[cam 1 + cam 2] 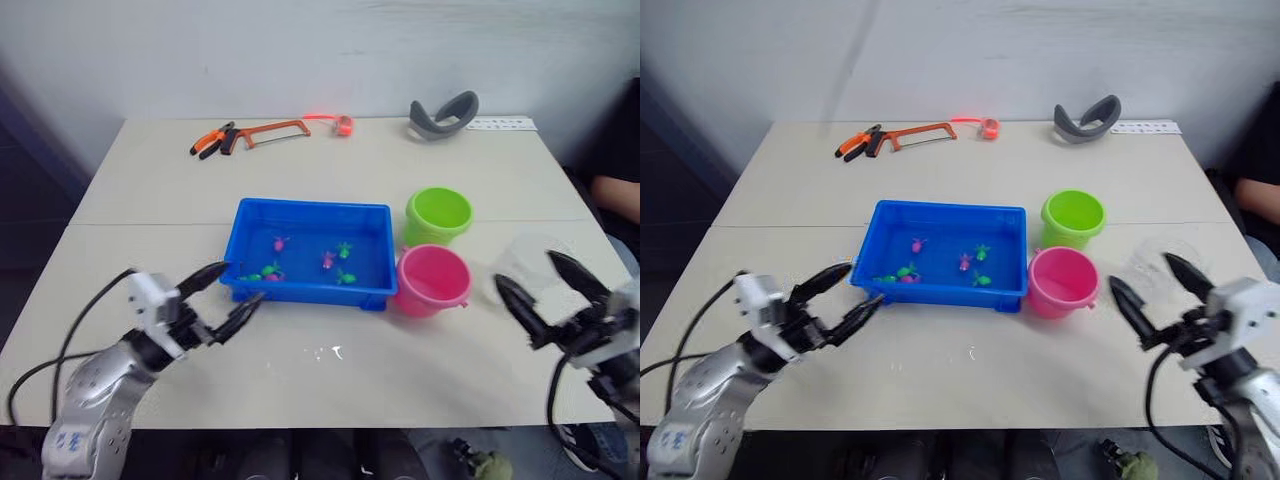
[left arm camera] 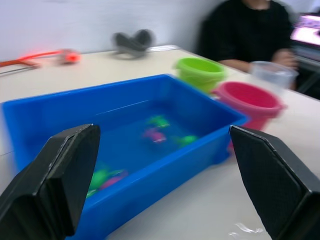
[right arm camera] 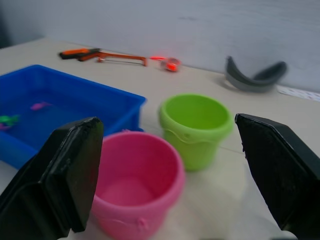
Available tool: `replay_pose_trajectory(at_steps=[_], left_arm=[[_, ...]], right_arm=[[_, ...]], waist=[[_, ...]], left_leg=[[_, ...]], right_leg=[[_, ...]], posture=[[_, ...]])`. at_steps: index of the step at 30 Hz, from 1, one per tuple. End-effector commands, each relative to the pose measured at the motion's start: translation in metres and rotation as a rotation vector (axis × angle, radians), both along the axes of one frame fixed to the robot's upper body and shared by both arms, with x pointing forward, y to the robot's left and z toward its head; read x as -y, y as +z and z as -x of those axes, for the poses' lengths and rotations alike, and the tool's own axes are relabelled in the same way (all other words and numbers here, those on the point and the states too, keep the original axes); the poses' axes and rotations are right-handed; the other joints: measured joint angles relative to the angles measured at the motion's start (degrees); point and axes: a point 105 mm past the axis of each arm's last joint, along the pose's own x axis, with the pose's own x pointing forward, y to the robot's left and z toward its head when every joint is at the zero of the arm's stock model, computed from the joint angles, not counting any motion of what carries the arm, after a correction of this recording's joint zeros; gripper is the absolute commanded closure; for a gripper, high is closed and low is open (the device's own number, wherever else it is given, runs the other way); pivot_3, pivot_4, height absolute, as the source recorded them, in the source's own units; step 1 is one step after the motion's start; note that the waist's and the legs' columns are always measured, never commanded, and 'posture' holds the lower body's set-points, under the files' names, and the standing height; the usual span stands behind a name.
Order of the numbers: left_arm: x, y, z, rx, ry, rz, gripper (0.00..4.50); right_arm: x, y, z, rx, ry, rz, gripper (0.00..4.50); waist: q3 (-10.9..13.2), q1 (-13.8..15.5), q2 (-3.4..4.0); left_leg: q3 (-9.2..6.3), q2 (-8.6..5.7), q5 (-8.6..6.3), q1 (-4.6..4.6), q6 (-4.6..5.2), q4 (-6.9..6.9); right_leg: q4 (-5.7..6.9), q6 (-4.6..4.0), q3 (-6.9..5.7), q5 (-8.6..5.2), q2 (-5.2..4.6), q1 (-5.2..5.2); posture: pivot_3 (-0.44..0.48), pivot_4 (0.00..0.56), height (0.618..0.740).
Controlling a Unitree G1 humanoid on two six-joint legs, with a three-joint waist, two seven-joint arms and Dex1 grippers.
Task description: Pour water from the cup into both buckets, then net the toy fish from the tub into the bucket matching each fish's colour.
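Both claws gape wide; the left wrist view catches the cup beside a person.

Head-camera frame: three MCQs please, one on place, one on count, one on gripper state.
1. The lime green plastic bucket stands where?
A. inside the tray
B. behind the pink plastic bucket
C. beside the hacksaw

2. How many buckets are on the table?
A. one
B. two
C. four

3. The right gripper is:
A. open, holding nothing
B. shut on the pink bucket
C. shut on a fish

Answers: 1 B, it stands farther back, right of the shallow blue rectangular tray. 2 B, one green, one pink. 3 A, its fingers are spread, nothing between them.
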Motion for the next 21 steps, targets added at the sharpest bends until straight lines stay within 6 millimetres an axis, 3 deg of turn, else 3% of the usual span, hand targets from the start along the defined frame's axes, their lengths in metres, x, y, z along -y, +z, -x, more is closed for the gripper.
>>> replay_pose_trajectory(at_steps=[1, 6, 13, 17, 21], left_arm=[[-0.045, 0.003, 0.013, 0.053, 0.241, -0.011, 0.0], [-0.101, -0.025, 0.06, -0.03, 0.535, -0.024, 0.0], [-0.144, -0.06, 0.132, -0.199, 0.779, -0.051, 0.0], [-0.154, -0.069, 0.152, -0.259, 0.862, -0.05, 0.0], [-0.151, -0.063, 0.14, -0.263, 0.859, -0.001, 0.0]], right_arm=[[-0.035, 0.0, -0.004, 0.06, 0.13, 0.044, 0.02], [-0.085, -0.022, 0.009, 0.071, 0.398, 0.061, 0.02], [-0.093, -0.035, 0.015, 0.101, 0.586, 0.153, 0.02], [-0.095, -0.032, 0.015, 0.125, 0.644, 0.173, 0.02], [-0.104, -0.023, 0.017, 0.126, 0.697, 0.159, 0.02]], waist=[[-0.1, 0.0, -0.11], [-0.1, 0.1, -0.21], [-0.3, 0.0, -0.64], [-0.3, 0.1, -0.68], [-0.3, 0.1, -0.67]], left_leg=[[0.0, 0.01, -0.02, 0.0, -0.01, 0.0], [0.0, 0.05, -0.17, -0.05, 0.01, -0.01], [-0.12, 0.07, -0.8, 0.03, 0.56, 0.13], [-0.17, 0.1, -0.98, 0.04, 0.41, 0.12], [-0.22, 0.15, -1.01, 0.04, 0.38, 0.09]], right_leg=[[-0.02, -0.01, 0.0, -0.01, 0.0, -0.01], [-0.08, -0.1, -0.07, -0.05, 0.0, -0.05], [-0.79, -0.07, -0.23, -0.04, -0.07, 0.41], [-1.0, -0.15, -0.27, -0.08, -0.09, 0.52], [-1.02, -0.15, -0.33, -0.08, -0.09, 0.53]], posture=[[0.0, 0.15, 0.74], [0.0, 0.15, 0.74], [0.0, 0.15, 0.74], [0.0, 0.15, 0.74], [0.0, 0.15, 0.74]])
